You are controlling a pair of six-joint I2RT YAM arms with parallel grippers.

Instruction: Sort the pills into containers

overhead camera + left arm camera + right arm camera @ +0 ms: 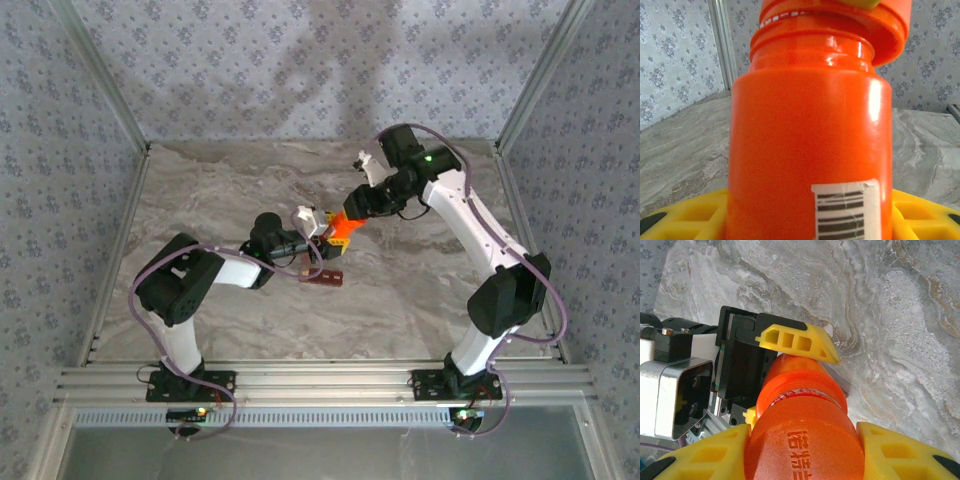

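Bottle opening judged in hand. Left gripper (328, 240) clamps the orange bottle (810, 140); right gripper (805, 452) clamps its cap (805, 437). The containers (322, 277) lie on the table (250, 190) near the left gripper. Next: twist the cap off.

Legend. A grey marbled tabletop (230, 200) is enclosed by walls (300, 60) papered in a pale floral pattern and is edged along the near side by an aluminium rail (320, 385). A bright orange bottle (345, 228) is seen tilted above the centre. A barcode label (847, 210) is borne on its side, and raised characters are moulded on its cap (805, 440).
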